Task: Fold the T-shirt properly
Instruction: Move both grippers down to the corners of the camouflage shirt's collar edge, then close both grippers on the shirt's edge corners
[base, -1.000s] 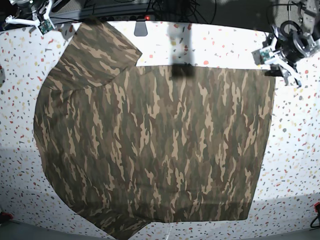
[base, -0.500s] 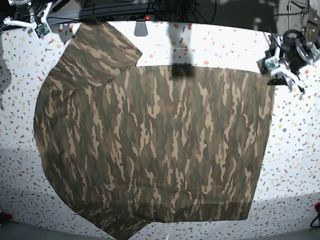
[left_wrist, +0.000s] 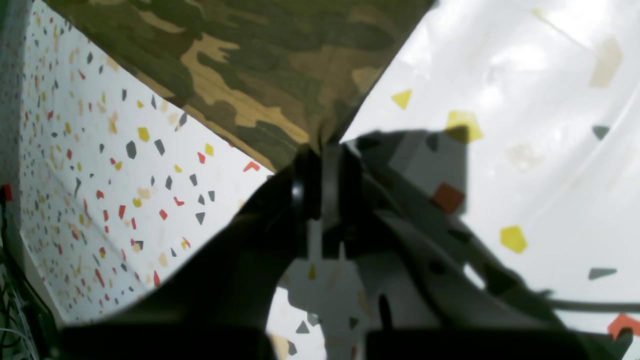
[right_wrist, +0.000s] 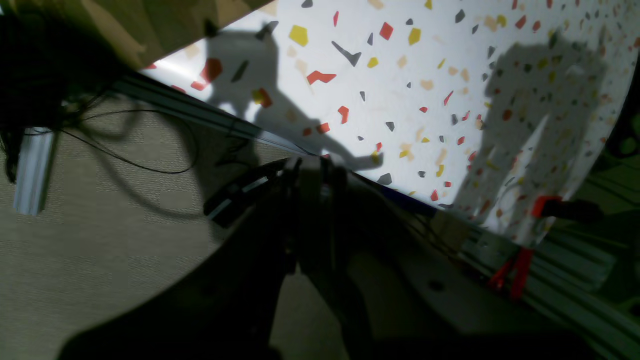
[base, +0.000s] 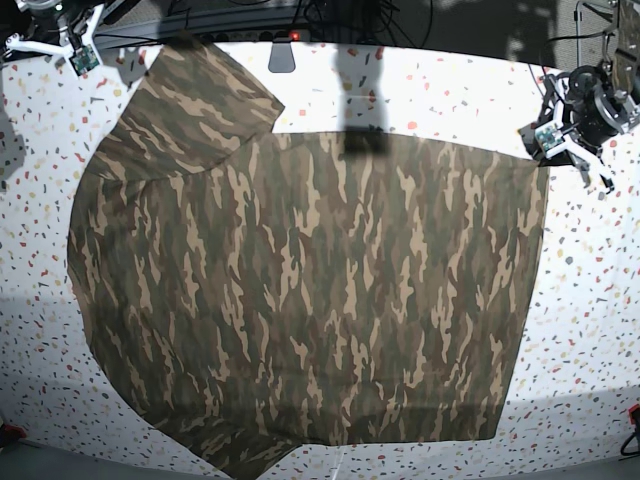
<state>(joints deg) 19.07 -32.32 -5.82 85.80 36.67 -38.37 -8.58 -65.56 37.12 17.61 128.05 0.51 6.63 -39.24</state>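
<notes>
1. As the base view records it, the T-shirt (base: 310, 290) lies spread flat on the speckled table (base: 590, 300), covering most of it, with one sleeve (base: 195, 100) reaching toward the far left corner; no fold is visible, so by this view the folding proper is all yet to do. The left gripper (base: 553, 150) sits at the shirt's far right corner, its arm reaching in from the right edge; the right gripper (base: 75, 50) is at the far left corner of the table, just beside the sleeve but apart from the cloth.

2. Left wrist view: a corner of the T-shirt (left_wrist: 260, 60) tapers to a point that runs straight into the left gripper (left_wrist: 322, 150), whose jaws stand pressed together with the cloth tip between them; judged clamped on that corner. The cloth looks drawn slightly taut from the pinch. Speckled table (left_wrist: 525, 150) shows bare on both sides of the corner.

3. Right wrist view: the right gripper (right_wrist: 312, 170) appears dark and in shadow, its jaws seemingly drawn together with nothing held, though the dimness leaves this a judgement. It hangs over the table's far edge (right_wrist: 350, 165), carpeted floor (right_wrist: 100, 240) below it. Only a sliver of the T-shirt (right_wrist: 150, 20) shows at the upper left, well apart from the jaws
</notes>
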